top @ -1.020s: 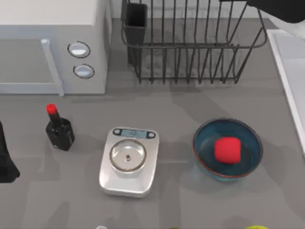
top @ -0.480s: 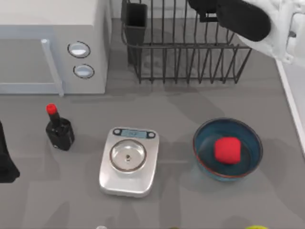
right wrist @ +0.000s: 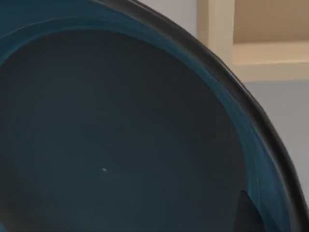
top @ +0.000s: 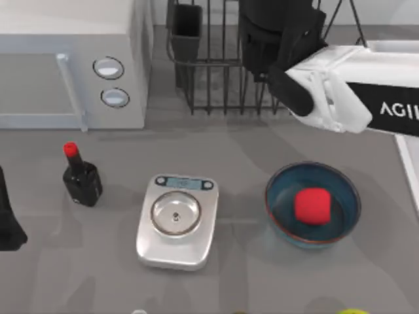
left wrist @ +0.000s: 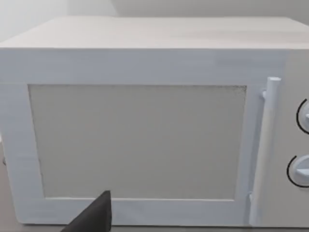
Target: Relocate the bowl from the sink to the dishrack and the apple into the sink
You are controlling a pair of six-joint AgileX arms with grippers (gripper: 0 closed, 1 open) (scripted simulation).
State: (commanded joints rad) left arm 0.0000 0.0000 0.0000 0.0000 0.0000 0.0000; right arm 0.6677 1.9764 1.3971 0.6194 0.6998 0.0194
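clearly the right pincer (top: 278,39) hangs over the dishrack (top: 209,78), probably clenched on the bowl (right wrist: 111,135) pressed close against it, ready to set down. the apple (top: 311,205) waits below in a second bowl (top: 340,222). left arm parked.

Microwave (top: 72,65) upper left, dishrack (top: 216,59) top centre, scale (top: 177,221) centre, apple (top: 311,205) in bowl (top: 312,205) lower right.
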